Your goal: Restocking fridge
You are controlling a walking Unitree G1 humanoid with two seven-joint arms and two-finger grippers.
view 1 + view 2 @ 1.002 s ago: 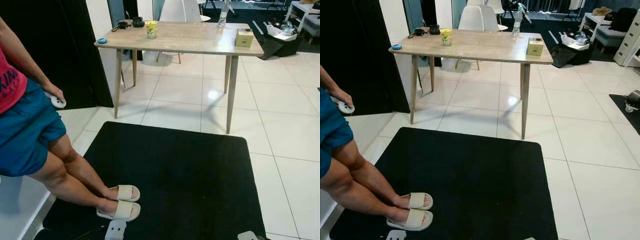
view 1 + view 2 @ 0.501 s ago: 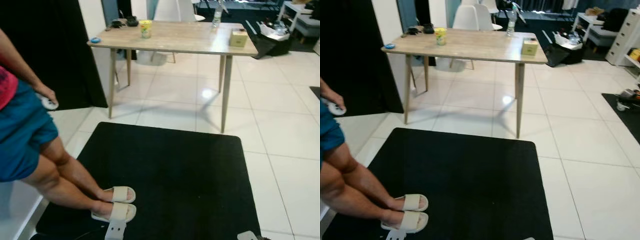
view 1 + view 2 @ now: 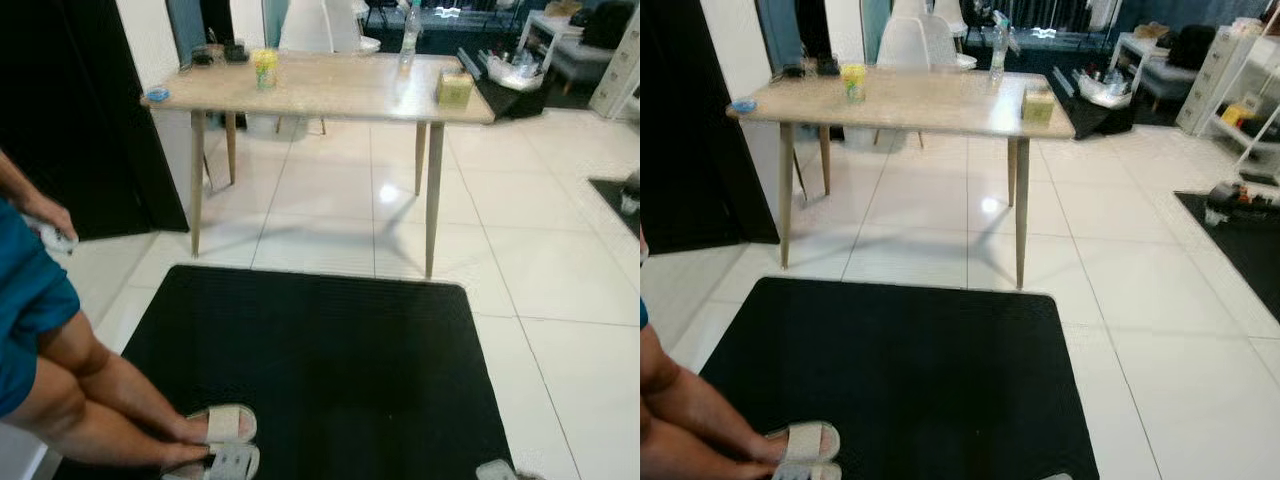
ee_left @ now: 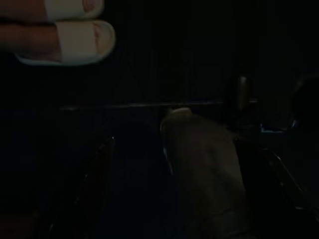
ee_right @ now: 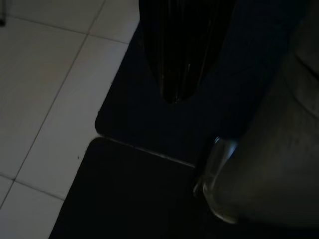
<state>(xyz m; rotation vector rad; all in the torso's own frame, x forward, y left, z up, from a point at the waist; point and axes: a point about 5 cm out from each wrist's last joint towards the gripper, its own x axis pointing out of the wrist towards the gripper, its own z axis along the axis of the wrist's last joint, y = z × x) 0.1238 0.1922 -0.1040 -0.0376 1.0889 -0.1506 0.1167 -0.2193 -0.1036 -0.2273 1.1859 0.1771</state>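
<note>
Restocking looks barely begun, judging by the room: no fridge or carried item is anywhere I can see. Both arms hang idle over the large black rectangular floor mat on the white glossy tiled floor. Well ahead of the fingers stands the long light-wood table on slim tapered legs. On its top sit what I take for the stock: a clear plastic water bottle, a small pale-green carton box and a yellow printed cup, all untouched.

Close beside the left gripper, a standing person in blue shorts rests cream slide sandals on the mat. The right gripper hangs above the mat's edge. Whether either pair of fingers is open or closed, I cannot tell in this dimness. Walking over, picking up and loading all remain.
</note>
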